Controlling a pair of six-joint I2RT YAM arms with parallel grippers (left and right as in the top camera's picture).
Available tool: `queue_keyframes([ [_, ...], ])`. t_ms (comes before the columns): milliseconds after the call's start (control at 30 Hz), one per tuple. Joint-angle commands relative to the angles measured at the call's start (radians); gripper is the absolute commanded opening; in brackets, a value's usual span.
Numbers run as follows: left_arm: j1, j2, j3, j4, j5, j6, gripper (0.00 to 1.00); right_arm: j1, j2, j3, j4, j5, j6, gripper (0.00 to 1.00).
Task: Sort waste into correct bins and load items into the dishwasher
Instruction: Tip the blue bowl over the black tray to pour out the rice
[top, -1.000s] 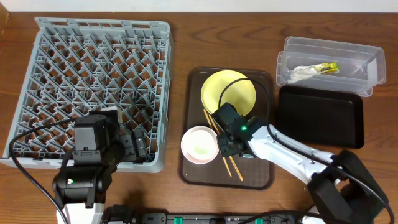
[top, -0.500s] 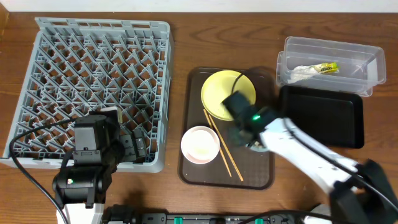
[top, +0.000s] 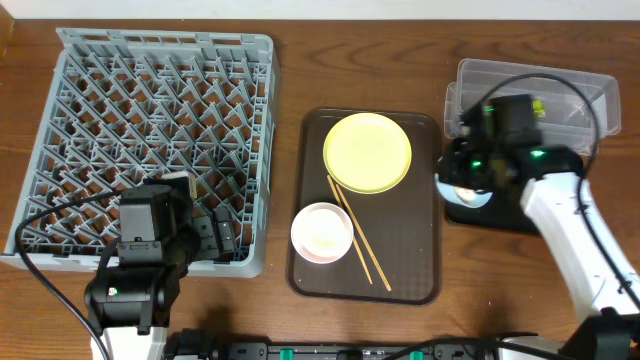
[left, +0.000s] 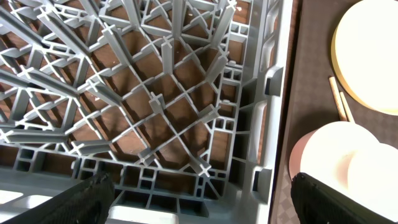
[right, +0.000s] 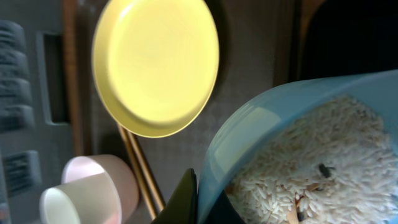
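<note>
My right gripper (top: 470, 172) is shut on the rim of the light blue bowl (top: 464, 192) and holds it over the left edge of the black tray (top: 545, 195). In the right wrist view the bowl (right: 249, 134) holds white rice crumbs (right: 323, 155), with my jaws (right: 200, 190) pinching its rim. The yellow plate (top: 367, 152), the white-pinkish bowl (top: 322, 233) with a small white cup (right: 65, 204) in it, and the chopsticks (top: 358, 232) lie on the brown serving tray (top: 420, 275). My left gripper (left: 199, 208) is open and empty over the front right corner of the grey dish rack (top: 150, 130).
The clear tub (top: 585, 95) stands behind the black tray and holds the green-and-yellow wrapper (top: 540, 105); the white scrap is hidden behind my right arm. The rack's front wall (left: 186, 183) is right under my left jaws. Bare wooden table lies between rack and brown tray.
My right arm has carried the light blue bowl off the brown tray and rightward to the black tray's left edge, uncovering the yellow plate. The left arm has not moved.
</note>
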Motion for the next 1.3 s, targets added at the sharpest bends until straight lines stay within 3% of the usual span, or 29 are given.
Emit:
queue_keyframes([
  [0,0.001,0.0,0.017,-0.002,0.009,-0.009,0.92,-0.081,0.029,-0.002,0.003,-0.253,-0.101,0.01],
  [200,0.001,0.0,0.017,-0.002,0.009,-0.009,0.92,-0.221,0.125,-0.033,0.04,-0.559,-0.157,0.01],
  [433,0.001,0.0,0.017,-0.003,0.009,-0.009,0.92,-0.333,0.206,-0.085,0.137,-0.713,-0.157,0.01],
  [900,0.001,0.0,0.017,-0.003,0.009,-0.009,0.92,-0.508,0.373,-0.087,0.153,-1.133,-0.157,0.01],
  [1267,0.001,0.0,0.017,-0.003,0.009,-0.009,0.92,-0.658,0.386,-0.087,0.152,-1.144,-0.065,0.01],
])
